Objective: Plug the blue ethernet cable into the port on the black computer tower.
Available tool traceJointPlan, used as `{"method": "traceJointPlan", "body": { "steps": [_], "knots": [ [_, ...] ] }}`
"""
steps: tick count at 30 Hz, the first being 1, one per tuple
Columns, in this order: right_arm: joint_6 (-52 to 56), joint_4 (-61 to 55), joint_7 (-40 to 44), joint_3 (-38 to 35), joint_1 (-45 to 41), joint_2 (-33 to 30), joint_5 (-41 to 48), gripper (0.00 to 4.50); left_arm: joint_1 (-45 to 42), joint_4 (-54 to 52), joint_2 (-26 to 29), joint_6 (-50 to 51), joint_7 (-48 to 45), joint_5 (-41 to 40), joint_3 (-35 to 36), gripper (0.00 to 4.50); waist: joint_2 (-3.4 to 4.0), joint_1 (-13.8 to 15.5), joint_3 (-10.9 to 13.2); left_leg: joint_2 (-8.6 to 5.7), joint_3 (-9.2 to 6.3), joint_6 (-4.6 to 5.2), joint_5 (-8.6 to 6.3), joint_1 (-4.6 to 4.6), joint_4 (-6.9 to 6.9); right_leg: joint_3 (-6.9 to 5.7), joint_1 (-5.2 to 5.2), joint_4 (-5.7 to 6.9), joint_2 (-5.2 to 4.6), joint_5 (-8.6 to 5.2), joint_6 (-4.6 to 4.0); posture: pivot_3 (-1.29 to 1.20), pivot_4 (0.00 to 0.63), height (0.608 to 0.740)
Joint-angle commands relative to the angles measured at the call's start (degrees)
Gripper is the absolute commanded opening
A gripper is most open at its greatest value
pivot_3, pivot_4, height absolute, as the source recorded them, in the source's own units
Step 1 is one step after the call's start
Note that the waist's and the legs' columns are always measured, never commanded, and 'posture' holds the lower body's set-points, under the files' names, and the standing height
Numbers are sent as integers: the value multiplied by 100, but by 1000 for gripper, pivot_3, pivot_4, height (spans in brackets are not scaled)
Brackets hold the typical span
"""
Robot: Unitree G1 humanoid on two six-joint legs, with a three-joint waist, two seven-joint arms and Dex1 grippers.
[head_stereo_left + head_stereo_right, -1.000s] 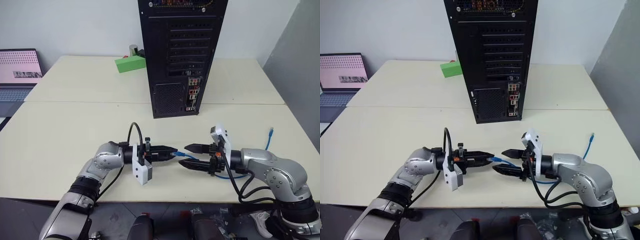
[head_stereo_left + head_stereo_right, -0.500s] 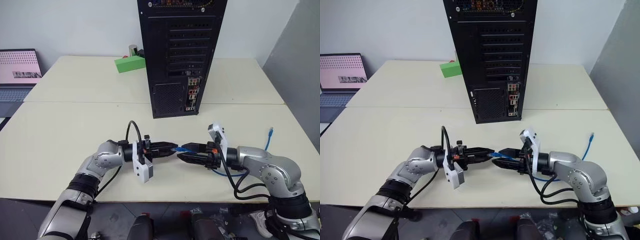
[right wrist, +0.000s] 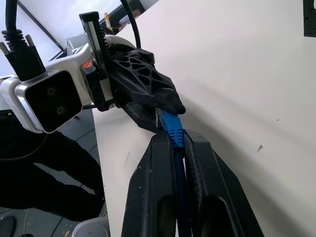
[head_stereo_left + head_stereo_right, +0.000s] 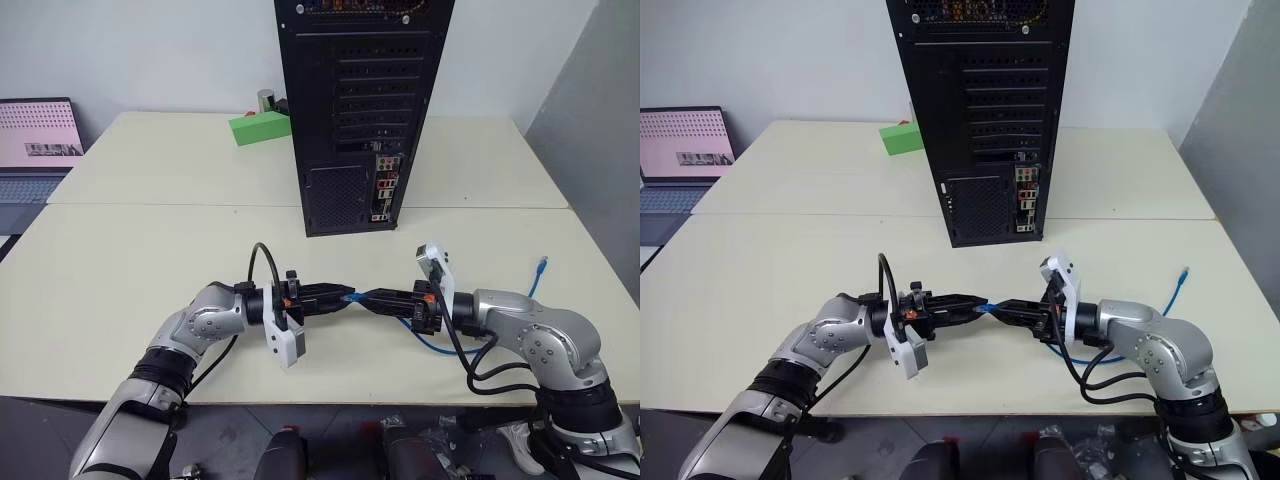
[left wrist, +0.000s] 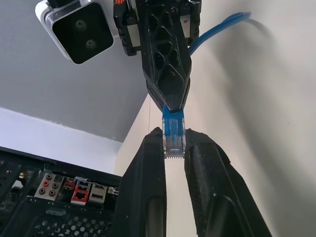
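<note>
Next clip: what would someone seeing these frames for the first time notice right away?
The two grippers meet tip to tip above the near table: the left gripper and the right gripper are both shut on the plug end of the blue ethernet cable. Behind them, the black computer tower stands upright with its rear connector strip facing the robot. The cable's other end lies on the table at the right.

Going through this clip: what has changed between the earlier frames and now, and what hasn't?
The right gripper, open a second ago beside the plug end of the blue ethernet cable, has shut on the cable just behind the plug, meeting the left gripper tip to tip. The left gripper stayed shut on the plug. Both hands kept their place above the table; the black computer tower and the cable's far end are as before.
</note>
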Motion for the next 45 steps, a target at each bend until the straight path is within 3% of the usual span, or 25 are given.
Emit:
{"method": "traceJointPlan", "body": {
  "steps": [1, 8, 13, 17, 23, 28, 34, 45],
  "knots": [
    [7, -56, 123, -62, -164, -45, 154, 0, 64, -243, 88, 188, -53, -211, -198, 1099, 0, 1, 0, 0, 0, 0, 0, 0, 0, -1, 0, 0, 0, 0, 0, 0, 150, 740],
    [-133, 33, 249, -30, -188, -164, 1, 0, 351, -469, 327, 1110, -596, -941, -439, 2462, 0, -5, 0, 1, 0, 0, 0, 1, 0, 1, -1, 1, 0, 0, 0, 0, 150, 740],
    [-410, -219, 67, -319, 71, -368, -210, 0, 846, -1068, 495, 2967, -1164, -2204, -117, 3494, 1, -6, 1, 2, 0, 0, 0, -1, -1, 0, -3, 2, 0, 0, 0, 0, 150, 740],
    [-758, -581, -612, -885, 341, -358, -491, 0, 929, -2073, 333, 5282, -921, -3177, 362, 4184, 1, 4, 1, 1, -1, 0, 0, -3, -1, -2, -2, 1, -1, -1, 1, 0, 150, 740],
    [-1020, -1057, -2004, -673, 122, 214, -1264, 0, 649, -3456, -322, 7864, -7, -3584, 561, 4184, 1, -8, 1, 1, -5, 0, 0, -4, 0, -3, -2, 1, 1, -4, 7, 0, 150, 740],
    [-894, -1127, -3490, -283, -330, 1160, -2071, 0, 453, -3878, -912, 8917, 900, -3206, 583, 4184, 1, -82, 1, 4, -5, -1, 1, -1, -2, 2, -8, 8, 6, -3, 5, 0, 150, 740],
    [-826, -781, -4303, -3, -786, 2058, -2562, 0, 337, -3743, -1267, 9028, 1305, -2866, 699, 4184, 1, -55, 1, 1, -5, -3, 1, -9, -3, 3, -15, 7, 4, 0, -1, 0, 150, 740],
    [-1220, 160, -4542, -86, -1189, 2449, -3094, 0, 313, -3732, -1325, 9026, 1147, -2740, 852, 4184, 1, -31, 1, 1, -2, -2, 1, -10, -4, 5, -19, 6, 3, 1, -2, 0, 150, 740]
  ]
}}
